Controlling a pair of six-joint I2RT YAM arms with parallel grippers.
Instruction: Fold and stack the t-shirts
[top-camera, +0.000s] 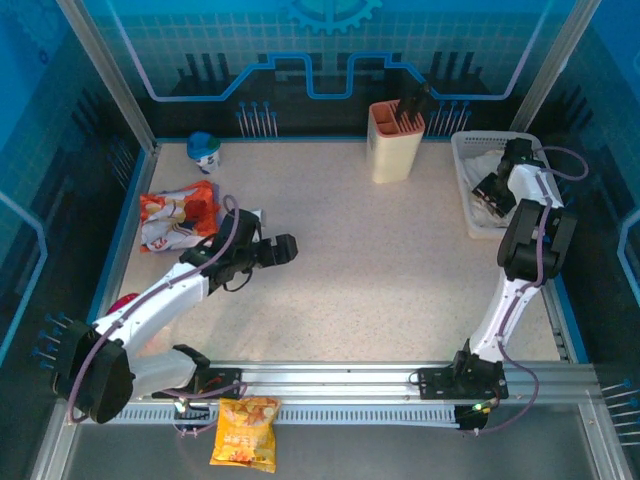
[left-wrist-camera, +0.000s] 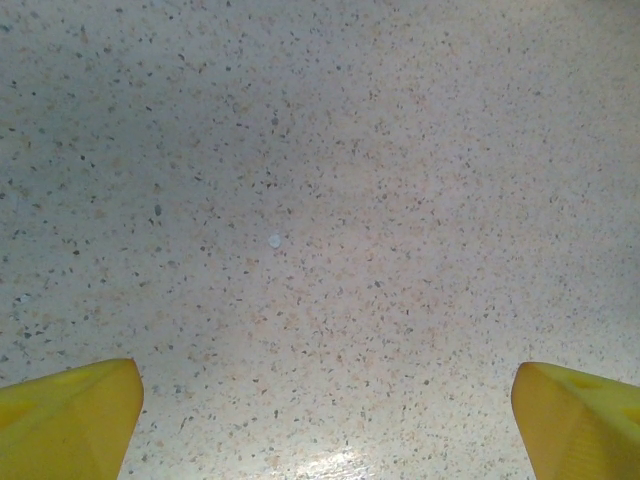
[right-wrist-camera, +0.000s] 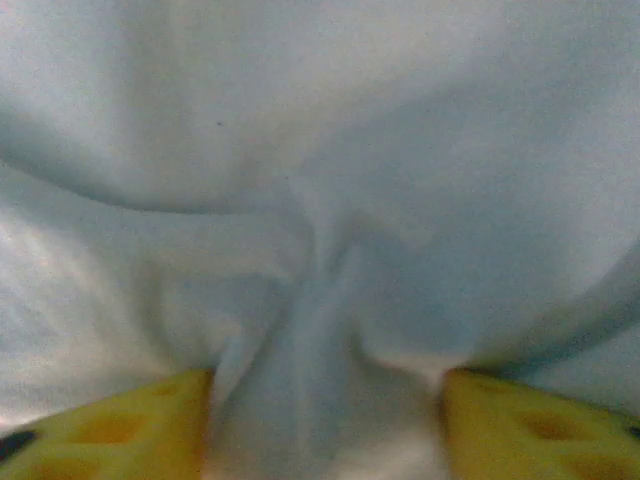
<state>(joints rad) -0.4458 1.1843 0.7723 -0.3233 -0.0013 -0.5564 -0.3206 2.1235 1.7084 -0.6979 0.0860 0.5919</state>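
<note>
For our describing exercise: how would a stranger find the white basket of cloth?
On the speckled beige table, look to the far right corner. A low white slotted plastic basket sits there, holding crumpled white t-shirts that the right gripper reaches into. Its neighbour, a tan holder, stands tall.

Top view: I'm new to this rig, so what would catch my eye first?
The right gripper reaches into the white basket at the far right, pinching a bunched white t-shirt. The left gripper hangs open over bare table, with an orange snack bag to its left.
</note>
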